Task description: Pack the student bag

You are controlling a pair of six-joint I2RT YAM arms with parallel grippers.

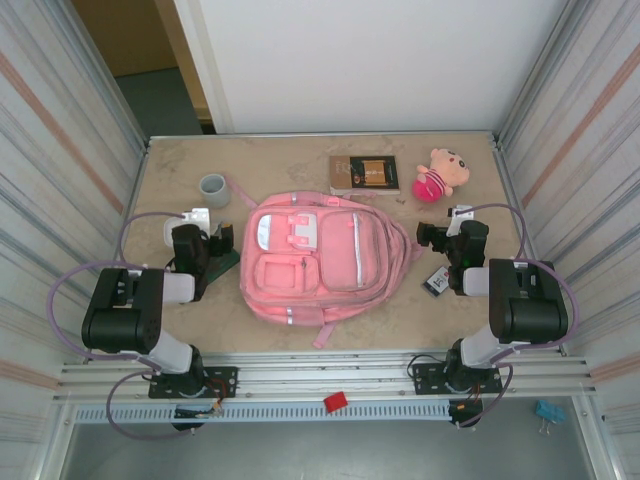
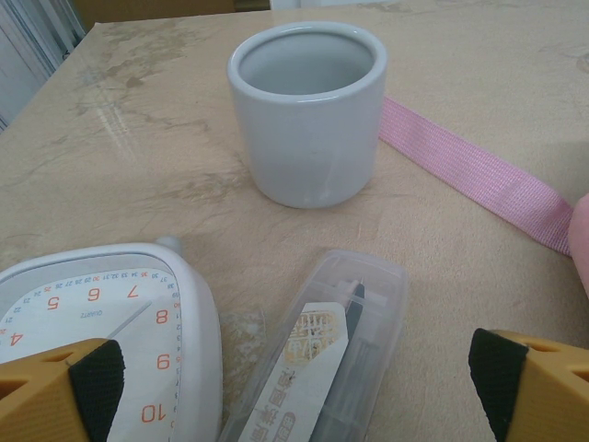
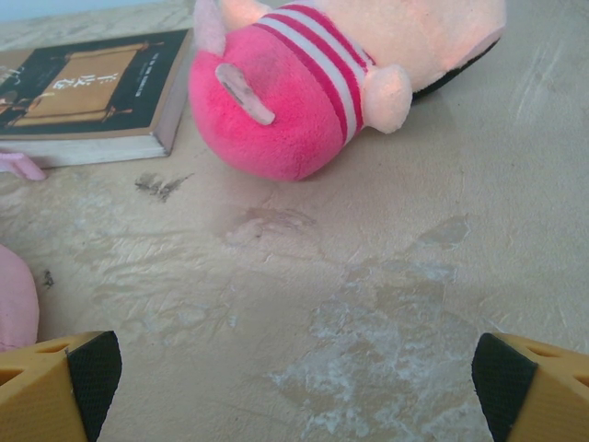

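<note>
The student bag [image 1: 320, 255], a big pink backpack, lies flat in the middle of the table, front pockets up. One of its pink straps [image 2: 479, 175] runs past a grey cup [image 2: 306, 110]. My left gripper [image 1: 205, 230] hangs just left of the bag, open; in the wrist view the left gripper [image 2: 299, 378] straddles a clear pen case [image 2: 322, 359], with a white clock [image 2: 101, 341] beside it. My right gripper [image 1: 447, 228] is right of the bag, open. Bare table lies between the jaws of the right gripper [image 3: 299, 373], short of a pink plush doll [image 3: 313, 83].
A dark book [image 1: 364, 174] lies behind the bag, beside the plush doll [image 1: 440, 175]. The grey cup [image 1: 213, 189] stands at the back left. A small black card [image 1: 437, 282] lies near the right arm. Ribbed walls close in both sides.
</note>
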